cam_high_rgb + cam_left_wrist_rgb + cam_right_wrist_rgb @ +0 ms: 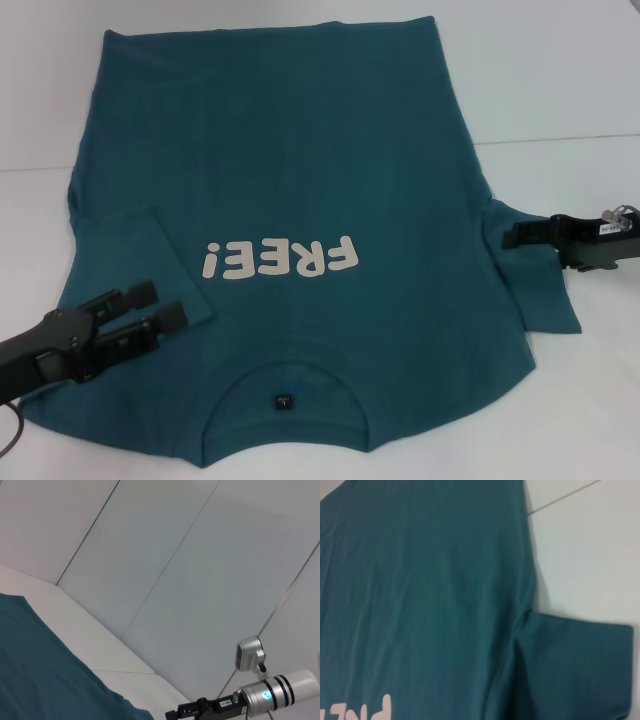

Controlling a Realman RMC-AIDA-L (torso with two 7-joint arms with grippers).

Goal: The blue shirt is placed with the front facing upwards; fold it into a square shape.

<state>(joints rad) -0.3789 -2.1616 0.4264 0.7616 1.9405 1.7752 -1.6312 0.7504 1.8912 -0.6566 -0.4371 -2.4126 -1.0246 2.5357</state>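
blue shirt (300,190), dark teal cotton tee, flat on white counter (560,90), between my grippers | left gripper (160,305) fingers parted, empty, over folded-in sleeve | right gripper (508,236) beside spread sleeve, opening unclear | risk: a one-layer pinch drags the fold crooked

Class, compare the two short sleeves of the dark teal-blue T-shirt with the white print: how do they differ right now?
The left sleeve is folded inward onto the dark teal-blue T-shirt; the right sleeve is spread outward on the white table. The left gripper, fingers apart, is over the folded sleeve; the right gripper is at the spread one. Both lie flat.
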